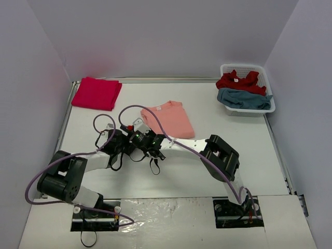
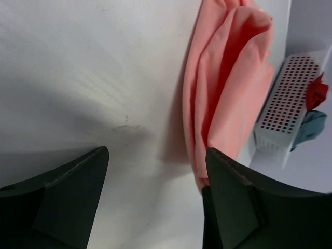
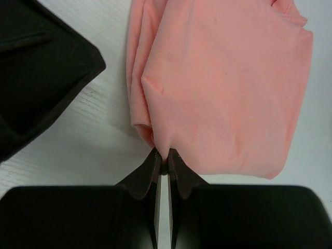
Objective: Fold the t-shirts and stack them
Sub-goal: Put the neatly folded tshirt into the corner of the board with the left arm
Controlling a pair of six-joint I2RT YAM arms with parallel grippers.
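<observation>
One folded salmon tee (image 3: 223, 78): right gripper (image 3: 162, 157) is pinching its near edge; left gripper (image 2: 156, 155) is gaping wide, holding nothing.

The left arm (image 1: 67, 179) and right arm (image 1: 220, 155) are wearing white link shells between blocky black joint housings, each one trailing a lilac cable (image 1: 135, 106) along its length. The left gripper (image 2: 156, 155) and right gripper (image 3: 162, 155) are showing matte black, wedge-shaped fingers (image 2: 62, 192), while thin black cords are dangling beneath the wrists.
</observation>
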